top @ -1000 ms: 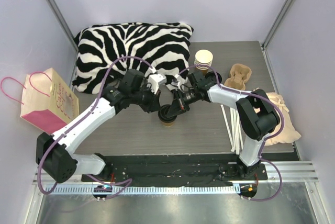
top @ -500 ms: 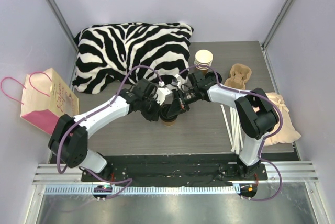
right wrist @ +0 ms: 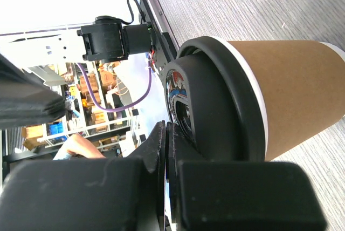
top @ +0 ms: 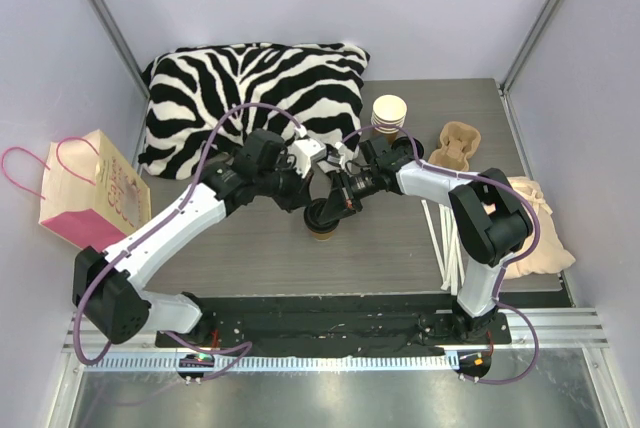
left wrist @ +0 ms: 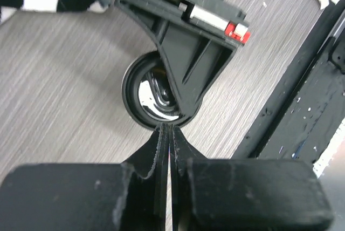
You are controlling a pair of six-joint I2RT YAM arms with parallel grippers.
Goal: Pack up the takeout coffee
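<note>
Takeout coffee (left wrist: 136, 88) lid half hidden under right pincer (right wrist: 168, 131), left pincer (left wrist: 167, 134) closed

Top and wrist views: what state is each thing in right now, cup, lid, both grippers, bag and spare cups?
Coffee cup: upright on the table, not packed.
Lid: on the cup.
Left gripper: jaws shut, tips held above the lid.
Right gripper: jaws shut, tips over the lid's top.
Paper bag: standing at the left, apart from the cup.
Stack of cups: upright, lidless.
</note>
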